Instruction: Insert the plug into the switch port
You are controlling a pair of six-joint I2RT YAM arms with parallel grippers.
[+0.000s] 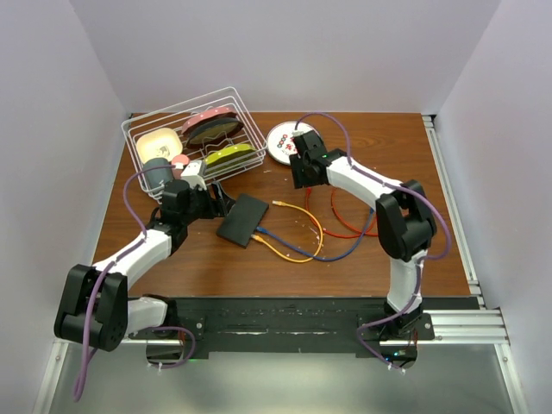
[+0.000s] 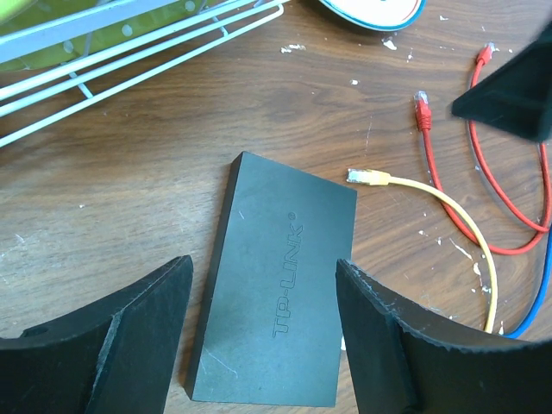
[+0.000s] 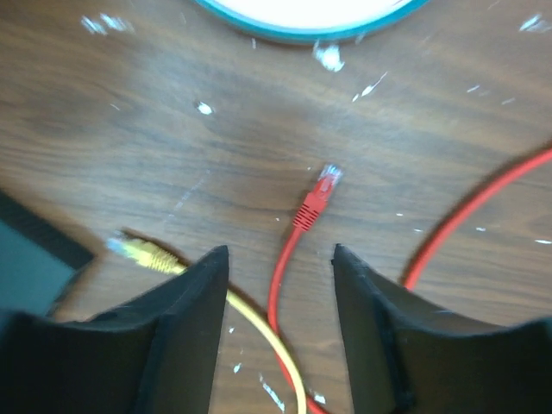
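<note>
Parted right pincer (image 3: 280, 254) just behind the red plug (image 3: 315, 200), no contact.

i work in what looks like a robotics lab test cell. i'm bolted to an aluminium rail (image 1: 453, 321) at the near edge of a wooden bench (image 1: 362, 272), and plain white panels (image 1: 285, 52) box it in. the props are mismatched: a wire dish rack (image 1: 138, 138), loose network cables (image 2: 431, 164) and a switch (image 1: 242, 219).
</note>
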